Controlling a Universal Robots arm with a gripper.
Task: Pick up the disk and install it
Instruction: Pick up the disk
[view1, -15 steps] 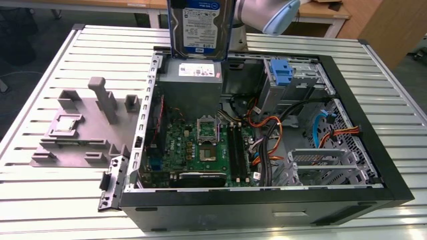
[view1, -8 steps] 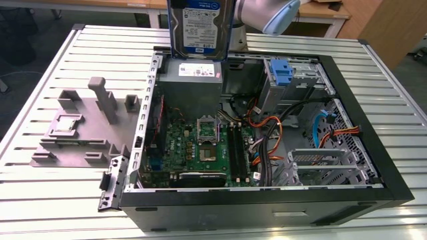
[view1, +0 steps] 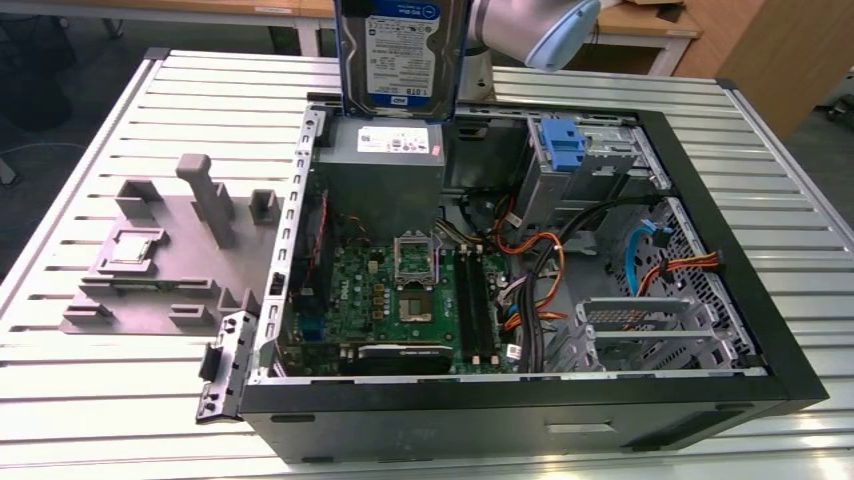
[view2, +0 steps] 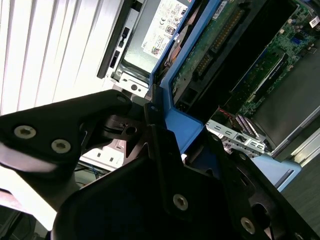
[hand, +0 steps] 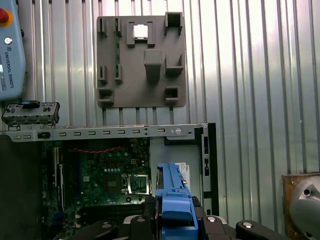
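Note:
The disk (view1: 398, 55), a silver-grey drive with a blue-and-white label, hangs upright at the top of the exterior view. It is above the grey power supply box (view1: 380, 150) at the back of the open computer case (view1: 534, 410). My gripper (hand: 176, 222) is shut on the disk: in the first wrist view its black fingers sit on both sides of the disk's blue rail (hand: 172, 192). The second wrist view shows the disk's green circuit-board underside (view2: 205, 55) and blue rail (view2: 182, 125) running out from the fingers (view2: 165, 150).
An upright blue latch (view1: 565, 150) stands at the drive bay toward the exterior view's right. Motherboard (view1: 400, 290), orange and black cables (view1: 534, 260) and a metal cage (view1: 641, 330) fill the case. A grey fixture plate (view1: 160, 250) lies on the slatted table (view1: 107, 400).

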